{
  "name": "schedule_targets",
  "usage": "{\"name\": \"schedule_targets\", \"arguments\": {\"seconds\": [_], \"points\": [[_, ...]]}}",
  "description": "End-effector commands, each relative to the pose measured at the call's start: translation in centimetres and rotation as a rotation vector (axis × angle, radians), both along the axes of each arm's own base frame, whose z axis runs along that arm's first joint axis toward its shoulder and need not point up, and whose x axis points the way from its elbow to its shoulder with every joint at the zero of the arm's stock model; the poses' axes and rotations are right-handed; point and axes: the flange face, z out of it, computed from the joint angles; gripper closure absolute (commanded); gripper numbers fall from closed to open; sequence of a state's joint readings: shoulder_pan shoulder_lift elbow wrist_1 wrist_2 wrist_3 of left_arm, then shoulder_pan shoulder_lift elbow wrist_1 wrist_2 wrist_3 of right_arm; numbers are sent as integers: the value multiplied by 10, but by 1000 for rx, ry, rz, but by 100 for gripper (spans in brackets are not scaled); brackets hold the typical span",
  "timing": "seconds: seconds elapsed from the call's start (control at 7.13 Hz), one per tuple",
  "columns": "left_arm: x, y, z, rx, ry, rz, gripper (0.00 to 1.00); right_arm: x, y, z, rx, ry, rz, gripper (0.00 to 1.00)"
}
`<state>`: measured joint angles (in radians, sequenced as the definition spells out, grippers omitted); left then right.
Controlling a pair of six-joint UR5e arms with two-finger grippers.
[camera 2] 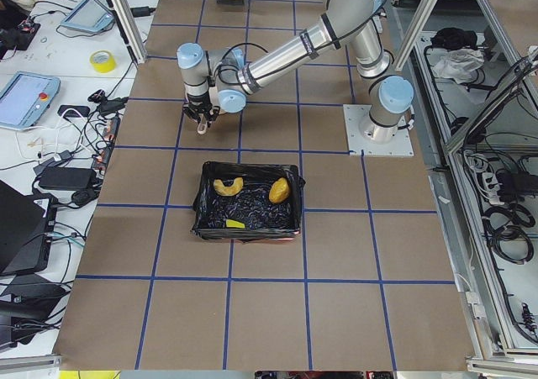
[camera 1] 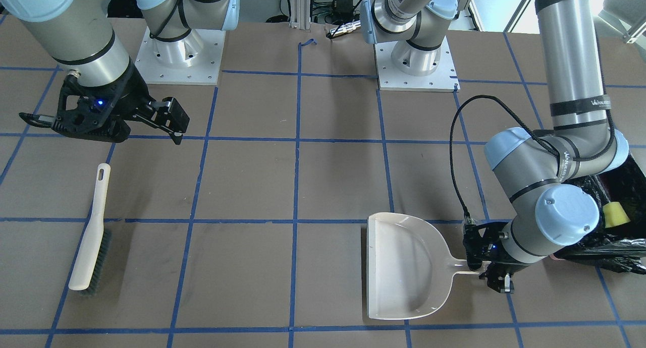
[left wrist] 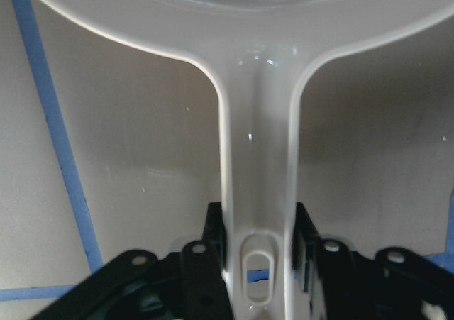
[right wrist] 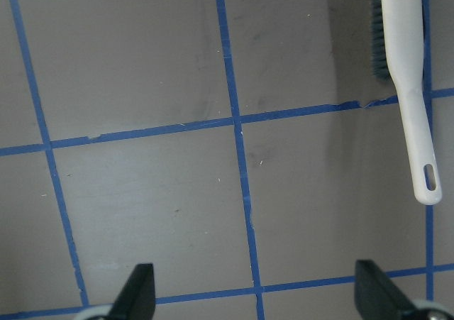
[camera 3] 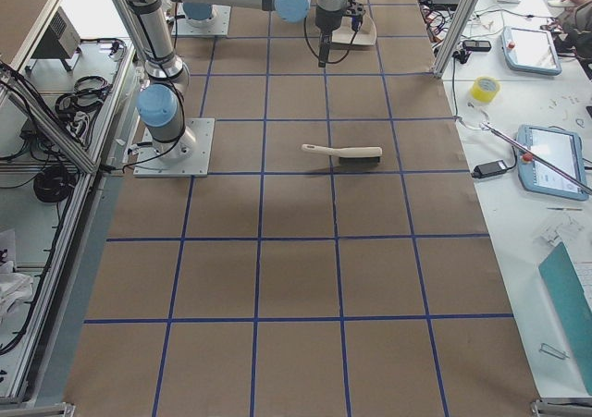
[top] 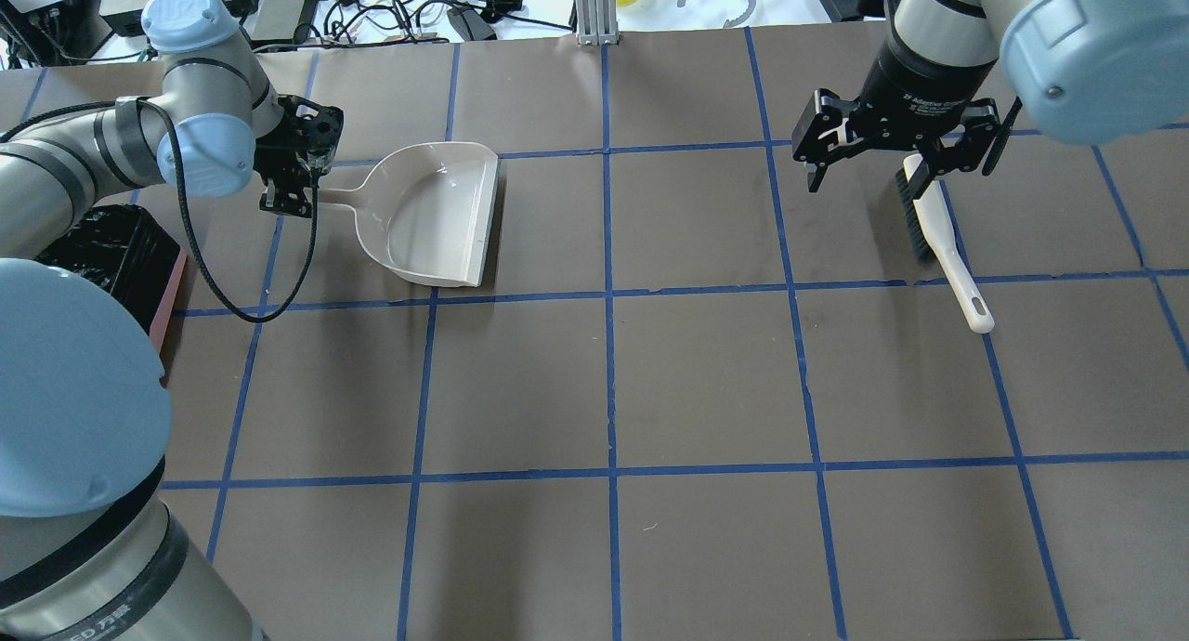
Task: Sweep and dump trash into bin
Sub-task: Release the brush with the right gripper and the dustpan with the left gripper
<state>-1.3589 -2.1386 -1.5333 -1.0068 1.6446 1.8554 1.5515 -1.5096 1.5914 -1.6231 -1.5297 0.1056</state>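
Observation:
The bin, a pink tub with a black bag, holds all three scraps: the cream crescent, the golden-brown lump and the yellow-green wedge. The wedge also shows in the front view. My left gripper is shut on the handle of the whitish dustpan, which is held empty just above the table next to the bin. In the left wrist view the fingers flank the handle. My right gripper is wide open and empty, hovering over the brush.
The brush lies on the table on my right side, handle toward the robot. The bin sits well in from the table's left edge under my left arm. Blue tape lines grid the brown table. Cables and tools lie beyond the far edge.

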Motion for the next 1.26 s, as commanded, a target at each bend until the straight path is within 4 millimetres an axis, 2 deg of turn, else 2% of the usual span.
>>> {"name": "schedule_targets", "arguments": {"seconds": [0.0, 0.14, 0.28, 0.42, 0.56, 0.7, 0.84, 0.98, 1.12], "points": [[0, 1, 4, -9, -4, 22, 100, 2, 1, 2, -2, -17, 0, 1], [1, 1, 5, -13, -6, 22, 100, 2, 1, 2, -4, -17, 0, 1], [1, 1, -2, -2, -3, 16, 76, 2, 2, 7, -14, -17, -1, 0], [0, 3, -7, 8, -1, 24, 22, 2, 4, 10, -19, -14, -1, 0], [-2, 4, -4, 0, 0, 34, 21, 1, 3, 13, -33, -7, 1, 0], [-7, 5, 9, -22, -1, 40, 19, 1, 0, 32, -65, -7, 2, 0], [-8, 9, 29, -48, -4, 45, 19, -6, 0, 60, -47, 63, 16, 0], [-15, 16, 58, -79, -3, 73, 19, -8, 5, 68, -14, 81, 18, 0], [-28, 32, 90, -92, 32, 250, 19, -9, 6, 67, -17, 91, 38, 0]]}}
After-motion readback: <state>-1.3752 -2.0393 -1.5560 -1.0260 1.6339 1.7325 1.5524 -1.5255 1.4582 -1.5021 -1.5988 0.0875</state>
